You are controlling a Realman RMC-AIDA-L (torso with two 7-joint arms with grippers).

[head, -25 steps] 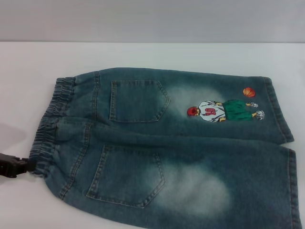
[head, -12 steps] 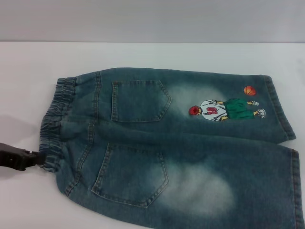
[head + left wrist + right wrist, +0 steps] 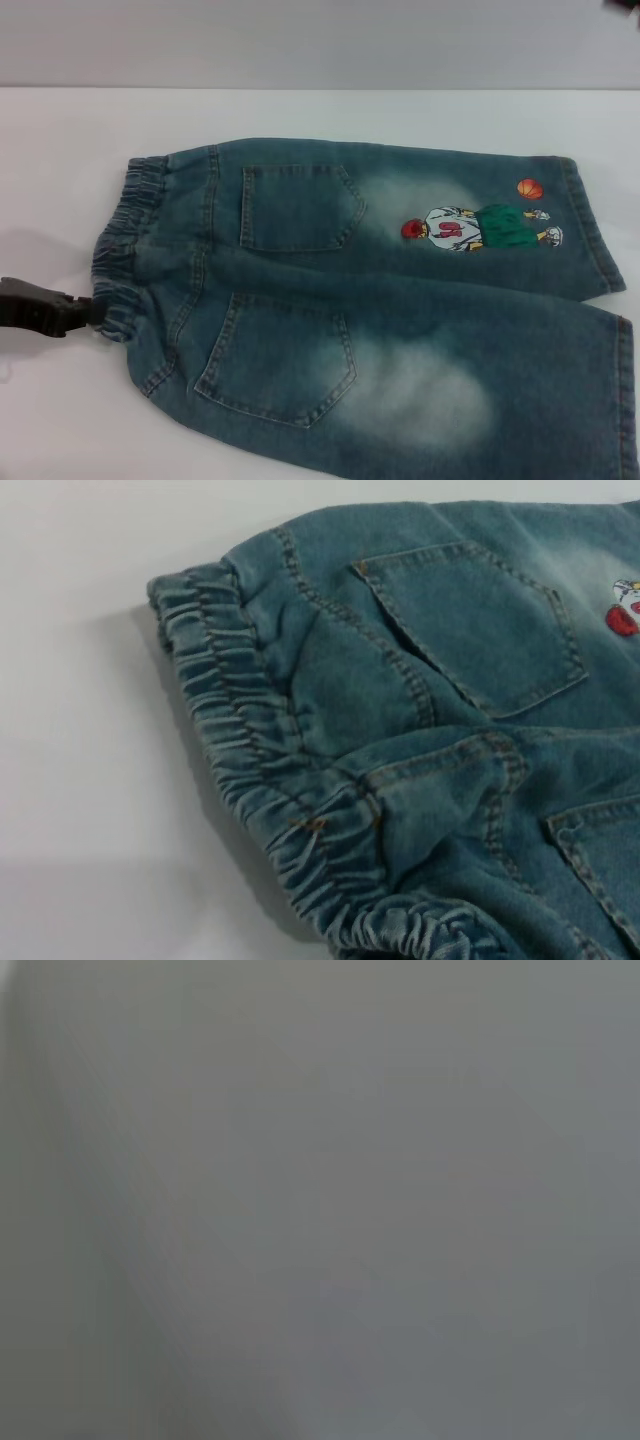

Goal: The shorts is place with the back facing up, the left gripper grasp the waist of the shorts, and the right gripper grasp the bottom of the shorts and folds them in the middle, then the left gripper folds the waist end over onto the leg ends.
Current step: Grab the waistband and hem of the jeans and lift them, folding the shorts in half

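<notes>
The shorts (image 3: 380, 300) lie flat on the white table (image 3: 300, 115), back up, with two patch pockets showing. The ruffled waist (image 3: 125, 240) points to my left. The bottom of the shorts (image 3: 592, 230), its flat leg ends, points right, beside the cartoon player (image 3: 480, 228). My left gripper (image 3: 92, 310) reaches in from the left edge, shut on the near corner of the waist. The left wrist view looks close on the waist (image 3: 260, 750) and a pocket (image 3: 470, 640), with no fingers showing. Only a dark sliver of the right gripper (image 3: 628, 4) shows at the far right corner.
The near leg runs off the bottom and right edges of the head view. Bare white table lies behind the shorts and to their left. A grey wall rises behind the table. The right wrist view holds only plain grey.
My left gripper has moved right and away from me with the waist corner. The whole shorts slid slightly right, and the waist band bunched closer. A dark sliver appeared at the top right corner.
</notes>
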